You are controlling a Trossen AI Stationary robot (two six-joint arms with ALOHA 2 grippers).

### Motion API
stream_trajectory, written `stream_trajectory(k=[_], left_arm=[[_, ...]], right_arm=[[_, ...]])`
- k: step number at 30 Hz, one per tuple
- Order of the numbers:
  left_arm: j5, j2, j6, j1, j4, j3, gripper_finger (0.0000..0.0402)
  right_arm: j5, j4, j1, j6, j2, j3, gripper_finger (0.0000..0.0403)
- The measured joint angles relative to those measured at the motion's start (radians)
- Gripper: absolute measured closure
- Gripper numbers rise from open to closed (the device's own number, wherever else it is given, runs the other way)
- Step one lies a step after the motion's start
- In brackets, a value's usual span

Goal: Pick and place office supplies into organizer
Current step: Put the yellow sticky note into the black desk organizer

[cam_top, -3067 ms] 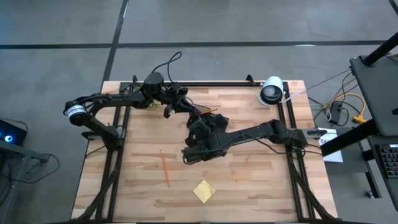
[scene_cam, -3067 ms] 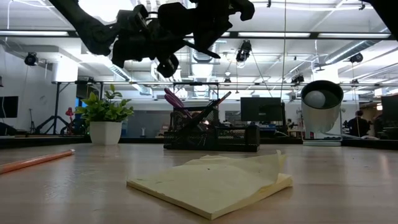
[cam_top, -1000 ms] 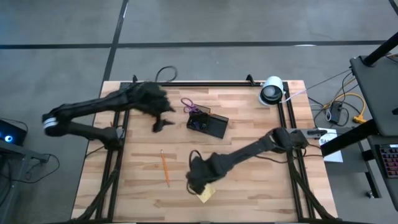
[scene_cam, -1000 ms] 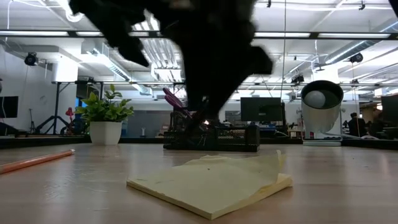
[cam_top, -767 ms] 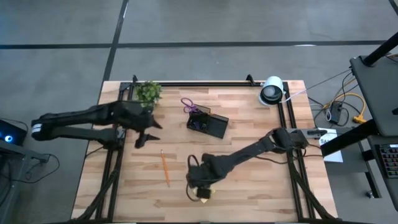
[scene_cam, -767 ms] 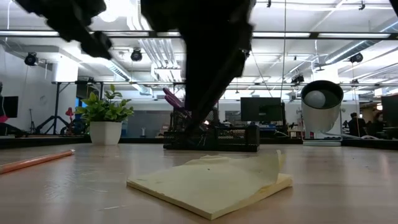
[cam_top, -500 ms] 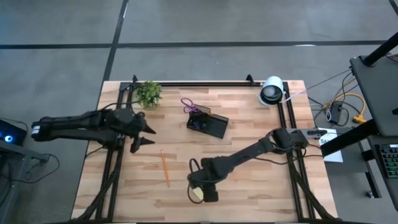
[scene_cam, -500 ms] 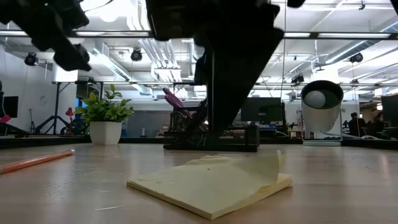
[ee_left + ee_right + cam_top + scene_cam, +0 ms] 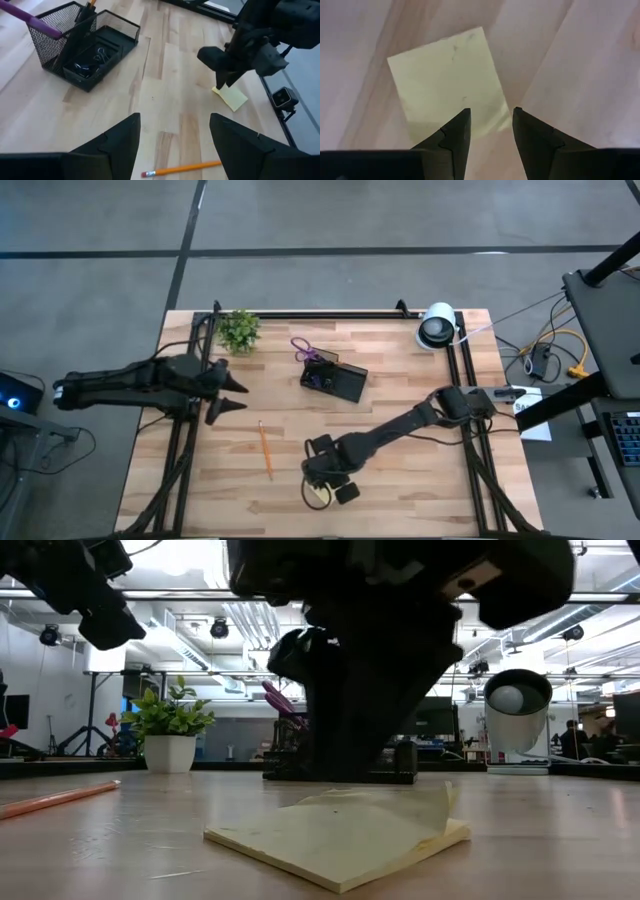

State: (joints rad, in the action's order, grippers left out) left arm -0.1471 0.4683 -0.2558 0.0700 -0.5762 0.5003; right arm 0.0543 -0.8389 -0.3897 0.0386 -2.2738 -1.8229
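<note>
Right end effector (image 9: 487,142) hovering released directly over yellow sticky-note pad (image 9: 447,80) near the table's (image 9: 420,480) front edge, left end effector (image 9: 172,145) released, waiting by orange pencil (image 9: 266,450), no writing readable

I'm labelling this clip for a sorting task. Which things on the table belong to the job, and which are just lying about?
Part of the job:
sticky-note pad, under the open right gripper
orange pencil
purple-handled scissors
organizer
left gripper, open, above the table's left side

Just lying about:
green plant
round white-and-black device
</note>
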Motion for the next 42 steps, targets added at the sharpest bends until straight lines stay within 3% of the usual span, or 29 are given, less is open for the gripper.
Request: stream_trajectory(k=[14,24,28,35,39,42], left_arm=[[0.015,0.108,0.0,0.0,0.051,-0.001,0.0178],[0.022,0.149,0.008,0.0,0.131,-0.002,0.0178],[0.026,0.153,0.011,0.0,0.132,-0.002,0.0178],[0.03,0.139,0.032,0.0,0.135,0.006,0.0178],[0.032,0.129,0.034,0.0,0.144,0.013,0.0178],[0.033,0.12,0.034,0.0,0.156,0.013,0.0178]], right_arm=[[-0.006,0.014,-0.006,0.05,-0.07,-0.004,0.0276],[-0.088,0.013,-0.006,-0.14,-0.072,0.006,0.0386],[-0.116,0.016,0.002,-0.261,-0.061,0.009,0.0394],[-0.379,-0.057,0.018,-0.644,0.048,0.018,0.0395],[-0.58,-0.298,0.022,-1.028,0.172,0.006,0.0395],[-0.6,-0.55,0.042,-1.337,0.202,0.015,0.0395]])
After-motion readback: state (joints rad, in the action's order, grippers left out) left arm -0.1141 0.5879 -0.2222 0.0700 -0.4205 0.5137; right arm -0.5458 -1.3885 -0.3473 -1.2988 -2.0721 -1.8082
